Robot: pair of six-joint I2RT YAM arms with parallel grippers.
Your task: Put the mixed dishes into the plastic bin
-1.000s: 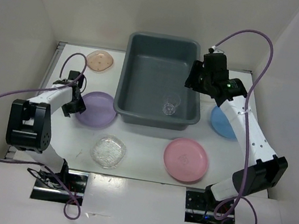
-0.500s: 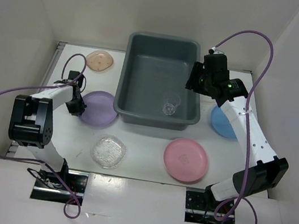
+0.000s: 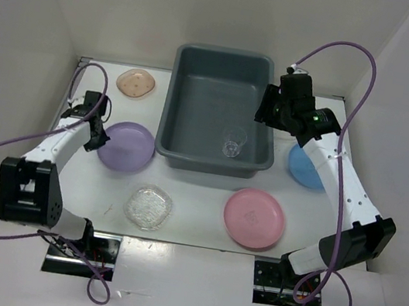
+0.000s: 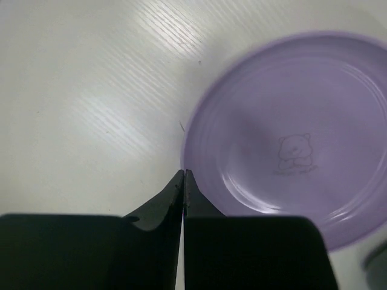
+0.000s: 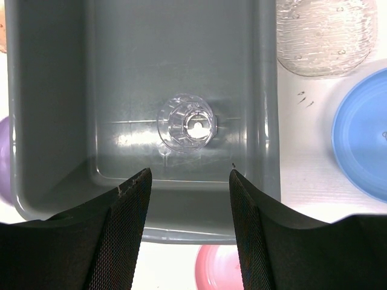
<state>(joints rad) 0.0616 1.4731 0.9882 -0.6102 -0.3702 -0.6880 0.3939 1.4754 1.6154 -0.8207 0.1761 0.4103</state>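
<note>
The dark grey plastic bin (image 3: 180,110) stands at the back centre with a clear cup (image 3: 233,144) upright inside it. My right gripper (image 5: 188,175) hovers open above the bin's near right part, with the cup (image 5: 185,122) below and nothing between its fingers. The lilac plate (image 3: 127,146) lies on the table left of the bin. My left gripper (image 4: 183,173) is shut, its tips above the plate's left rim (image 4: 190,130); no rim shows between the jaws. A peach dish (image 3: 136,83), a clear textured dish (image 3: 148,206), a pink plate (image 3: 254,218) and a blue plate (image 3: 305,168) lie on the table.
A second clear textured dish (image 5: 323,36) lies right of the bin near the blue plate (image 5: 363,145). White walls close in the table on the left, back and right. Purple cables loop from both arms.
My left gripper has closed. The left arm swung outward to the left and the lilac plate slid a little left. The right arm has not moved.
</note>
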